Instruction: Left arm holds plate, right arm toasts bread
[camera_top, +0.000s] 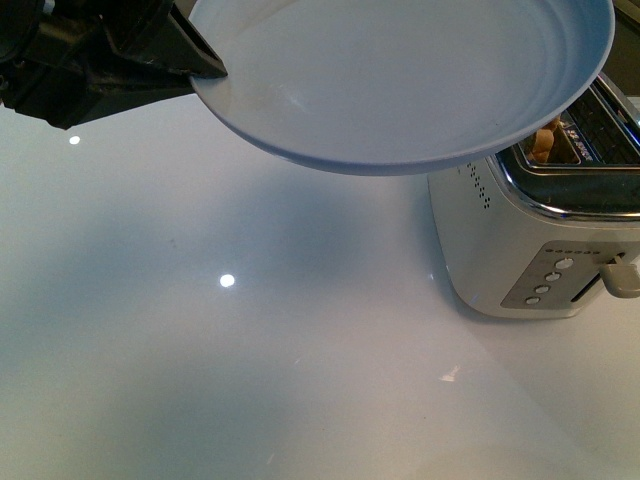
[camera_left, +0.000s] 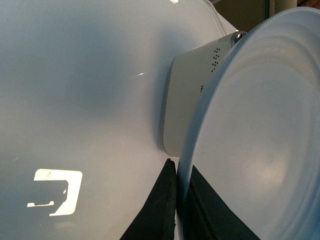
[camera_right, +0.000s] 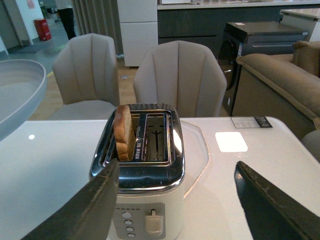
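Note:
My left gripper (camera_top: 212, 66) is shut on the rim of the pale blue-grey plate (camera_top: 400, 80) and holds it in the air above the table, next to the toaster. In the left wrist view its black fingers (camera_left: 165, 205) pinch the plate's edge (camera_left: 187, 165). The plate is empty. The bread (camera_right: 124, 132), a tan slice with a brown crust, stands upright in one slot of the white and chrome toaster (camera_right: 142, 190), sticking out of the top; it also shows in the front view (camera_top: 545, 142). My right gripper (camera_right: 177, 200) is open and empty, close in front of the toaster's lever side.
The toaster (camera_top: 540, 240) stands at the right of the glossy white table (camera_top: 250, 350), its lever (camera_right: 153, 222) and several buttons facing my right gripper. The plate's rim (camera_right: 20, 95) shows beside the toaster. Chairs and a sofa stand beyond the table.

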